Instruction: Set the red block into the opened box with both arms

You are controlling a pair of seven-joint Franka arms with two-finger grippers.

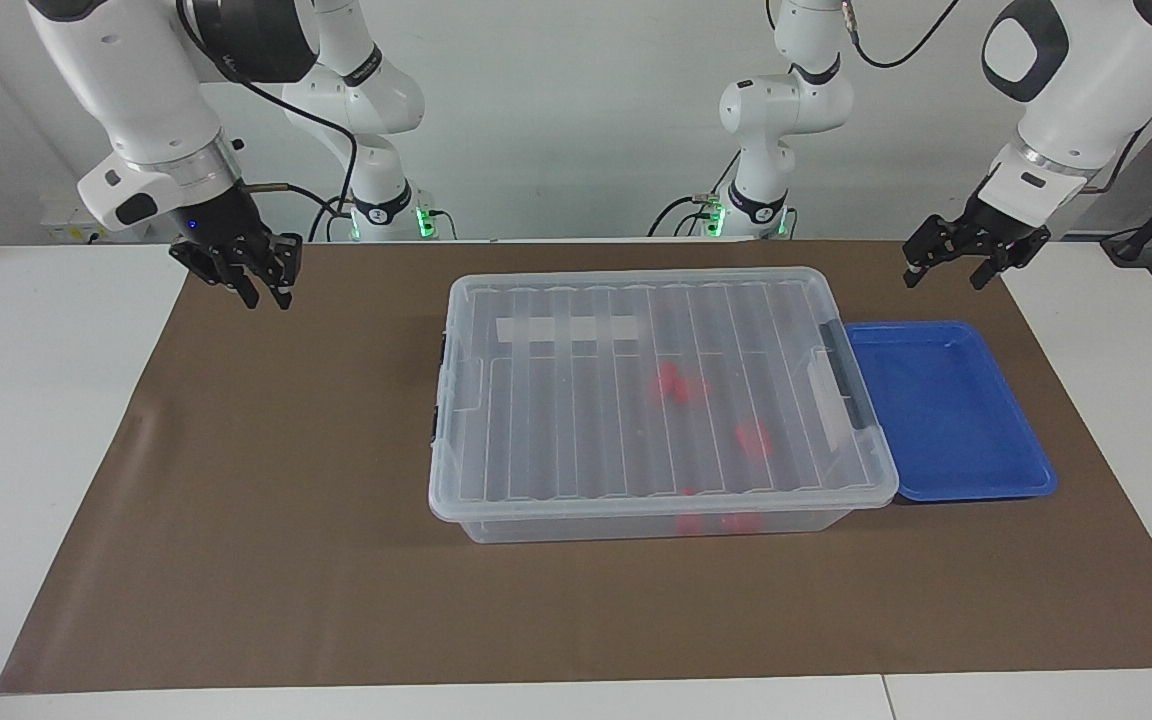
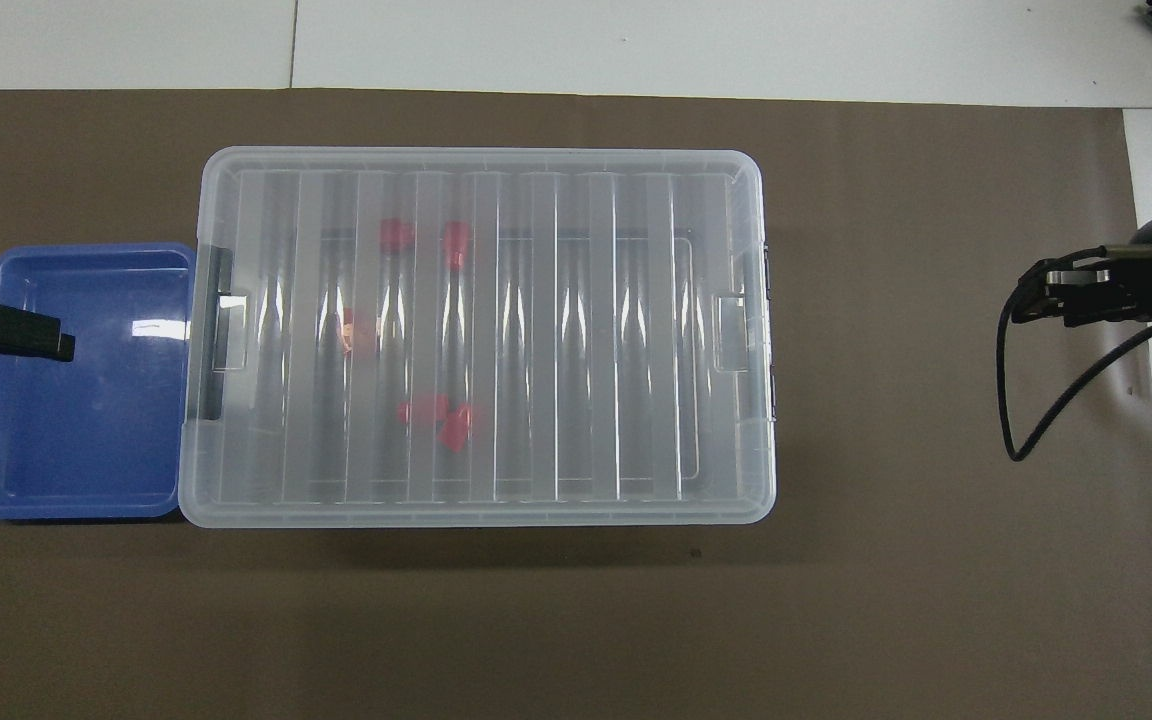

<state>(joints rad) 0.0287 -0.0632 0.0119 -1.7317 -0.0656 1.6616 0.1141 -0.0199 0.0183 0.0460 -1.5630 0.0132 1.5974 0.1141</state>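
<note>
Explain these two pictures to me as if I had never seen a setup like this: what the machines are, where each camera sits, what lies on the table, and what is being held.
Two white robot arms stand at a table, each ending in a black two-fingered hand. One picture looks across the table toward the robots; the other looks steeply down from above their end. On the brown mat sits a large clear box with its ribbed lid on, and red blocks show through it. A blue tray lies beside the box, toward the left arm's end. The left hand hangs open in the air near the tray. The right hand is raised over the mat's edge at the right arm's end. Neither hand holds anything.
</note>
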